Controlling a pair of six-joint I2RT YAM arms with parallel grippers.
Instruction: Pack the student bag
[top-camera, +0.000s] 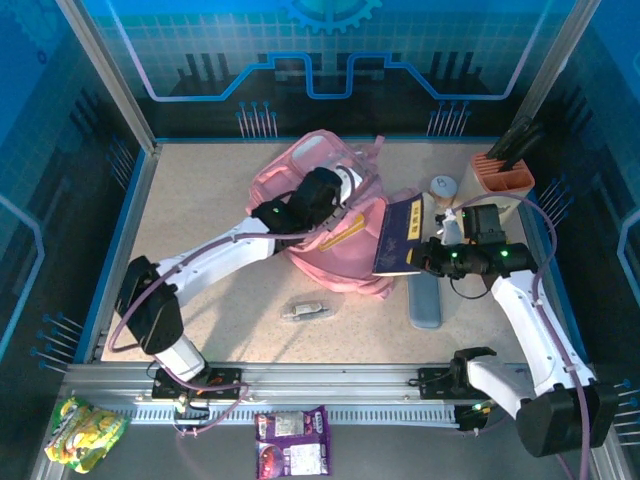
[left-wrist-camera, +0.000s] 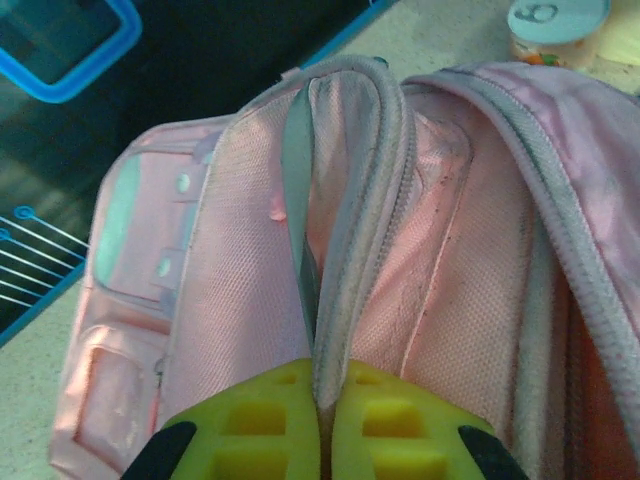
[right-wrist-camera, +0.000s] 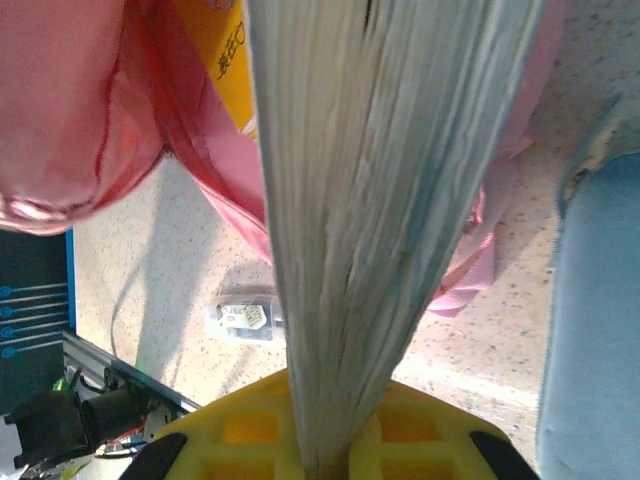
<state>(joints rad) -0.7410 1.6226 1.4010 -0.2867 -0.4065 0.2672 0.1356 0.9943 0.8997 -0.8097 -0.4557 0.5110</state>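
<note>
Towards the near edge of the bench (top-camera: 200, 200), a small clear packet (top-camera: 305, 311) is seen lying flat, with a grey-blue case (top-camera: 424, 300) to its right. Above the case, the right end effector (right-wrist-camera: 325, 420) is pressed onto a dark blue book (top-camera: 400, 235), which is pinched by its lower edge between the yellow pads (right-wrist-camera: 240, 430) with the page block upright. The book's left edge is seen over the right side of the bag (top-camera: 300, 165); whether they touch cannot be told. The bag is slumped at mid-bench, towards the far edge. The left end effector (left-wrist-camera: 325, 385) is closed on a fold of the bag's zipped rim (left-wrist-camera: 350, 220), and the fabric is gripped between its pads. An orange holder (top-camera: 500, 172) stands at the far right corner.
</note>
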